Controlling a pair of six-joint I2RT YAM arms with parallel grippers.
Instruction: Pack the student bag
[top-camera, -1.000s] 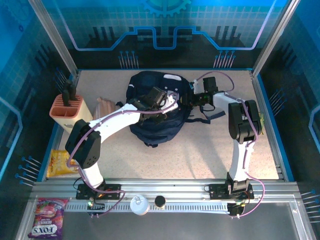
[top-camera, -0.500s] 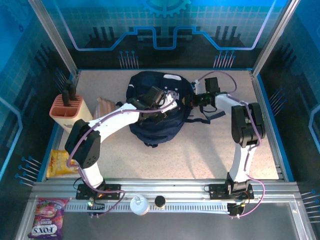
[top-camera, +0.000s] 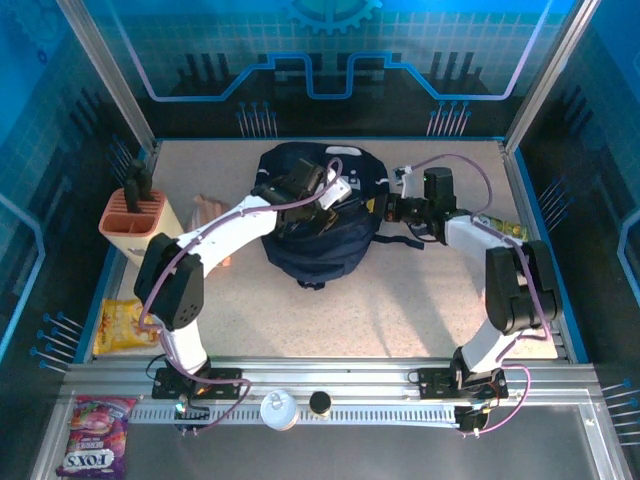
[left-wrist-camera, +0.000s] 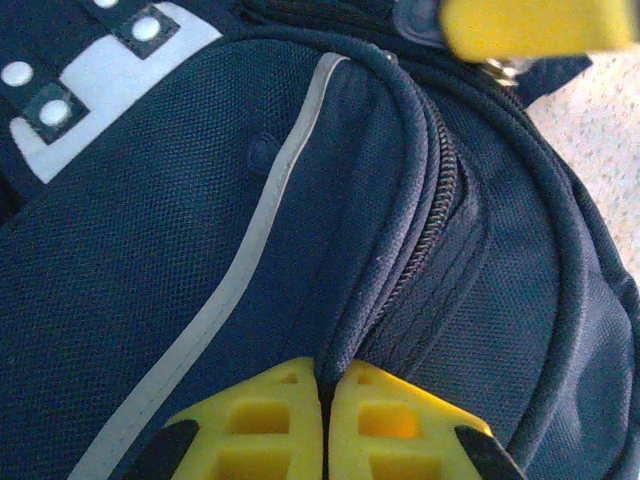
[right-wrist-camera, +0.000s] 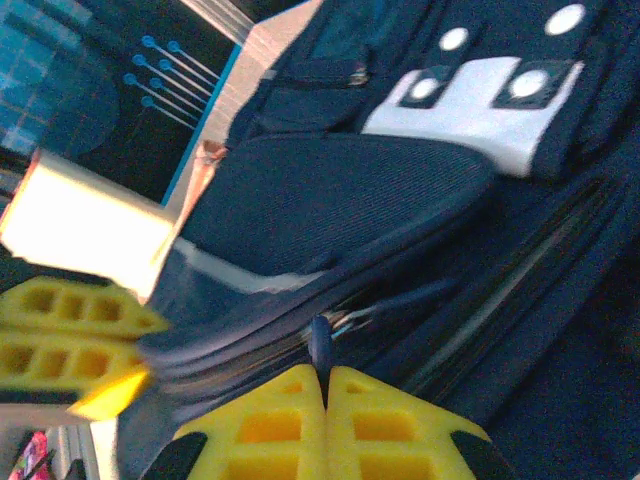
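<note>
A speckled beige table (top-camera: 400, 320) is enclosed by blue-lit printed panels, and the student bag (top-camera: 318, 252) is laid at its far middle, between the two arms. At the left edge an orange holder (top-camera: 135, 218) is stood, with a yellow packet (top-camera: 120, 325) nearer along the same edge; both are well apart from the bag.

The left gripper (top-camera: 322, 192) is set on the bag's upper face. Its yellow fingers (left-wrist-camera: 265, 415) are pressed together, with a ridge of navy fabric beside the zip (left-wrist-camera: 445, 190) pinched between them. The right gripper (top-camera: 388, 208) is placed at the bag's right side. Its fingers (right-wrist-camera: 270, 425) are closed on a thin dark tab (right-wrist-camera: 318, 340), which is taken to be a zip pull, though the blur leaves that unsure.

The zip is judged to be closed, so nothing can be packed yet. Two failures are to be feared. If the tab is drawn while only a shallow fold is held opposite, the fabric may be slipped from the left fingers and the whole bag dragged across the table rather than unzipped. If the pull is made off the line of the teeth, the slider may be jammed or the thin tab lost from the grip
</note>
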